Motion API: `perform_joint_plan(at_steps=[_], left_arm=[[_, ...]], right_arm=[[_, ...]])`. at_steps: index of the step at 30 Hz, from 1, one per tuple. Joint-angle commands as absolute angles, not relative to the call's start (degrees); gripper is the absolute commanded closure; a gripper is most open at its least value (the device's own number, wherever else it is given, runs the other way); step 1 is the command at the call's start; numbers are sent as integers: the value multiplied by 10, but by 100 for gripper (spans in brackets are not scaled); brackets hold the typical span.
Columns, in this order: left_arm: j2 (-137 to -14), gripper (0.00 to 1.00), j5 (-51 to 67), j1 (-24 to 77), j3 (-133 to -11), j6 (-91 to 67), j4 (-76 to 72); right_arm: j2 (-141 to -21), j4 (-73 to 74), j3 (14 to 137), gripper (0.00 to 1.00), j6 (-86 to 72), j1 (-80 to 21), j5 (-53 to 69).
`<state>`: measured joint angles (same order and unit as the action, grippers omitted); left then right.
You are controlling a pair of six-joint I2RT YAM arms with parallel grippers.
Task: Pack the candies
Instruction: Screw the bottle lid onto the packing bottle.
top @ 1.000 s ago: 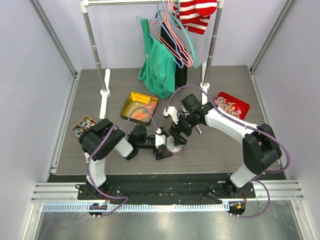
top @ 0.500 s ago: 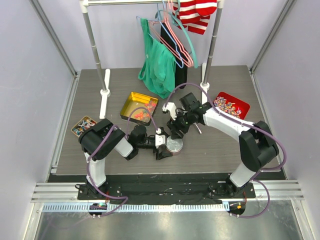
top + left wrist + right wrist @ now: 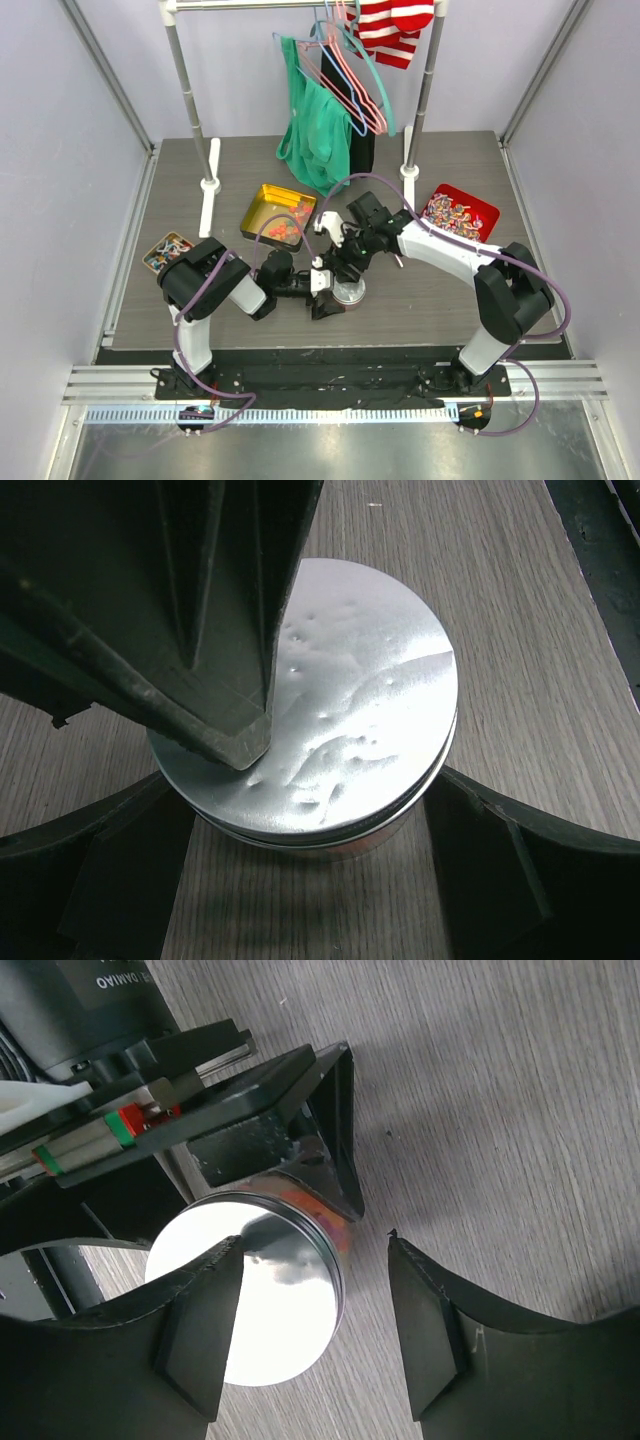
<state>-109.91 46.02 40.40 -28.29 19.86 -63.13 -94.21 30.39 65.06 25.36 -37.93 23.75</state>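
Note:
A small round jar (image 3: 348,292) with a silver lid (image 3: 350,700) stands on the table's near middle. Orange and red candies (image 3: 325,1212) show through its clear wall. More candies (image 3: 283,228) lie in the yellow tin (image 3: 262,205) behind it. My left gripper (image 3: 334,290) lies low on the table, and its open fingers (image 3: 100,870) are on either side of the jar. My right gripper (image 3: 345,266) hangs over the jar from behind, open (image 3: 315,1250). One of its fingertips (image 3: 245,742) rests on the lid, the other is over bare table.
A red tray (image 3: 484,208) of wrapped sweets sits at the right rear. A small tin (image 3: 165,250) of wrapped sweets sits at the left edge. A clothes rack stands at the back with a green garment (image 3: 318,130), hangers and white post bases (image 3: 209,186).
My right arm has swung a little to the left and its jaws have narrowed. The silver lid still shows. The left arm has not moved.

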Motion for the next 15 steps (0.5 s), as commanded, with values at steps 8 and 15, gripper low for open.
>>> perform_joint_plan(at_steps=[8, 15], left_arm=[[-1095, 3, 454, 406, -294, 211, -646], [-1096, 3, 452, 405, -295, 210, -646]], right_arm=[[-921, 306, 664, 62, 265, -376, 227], [-939, 329, 670, 71, 267, -369, 251]])
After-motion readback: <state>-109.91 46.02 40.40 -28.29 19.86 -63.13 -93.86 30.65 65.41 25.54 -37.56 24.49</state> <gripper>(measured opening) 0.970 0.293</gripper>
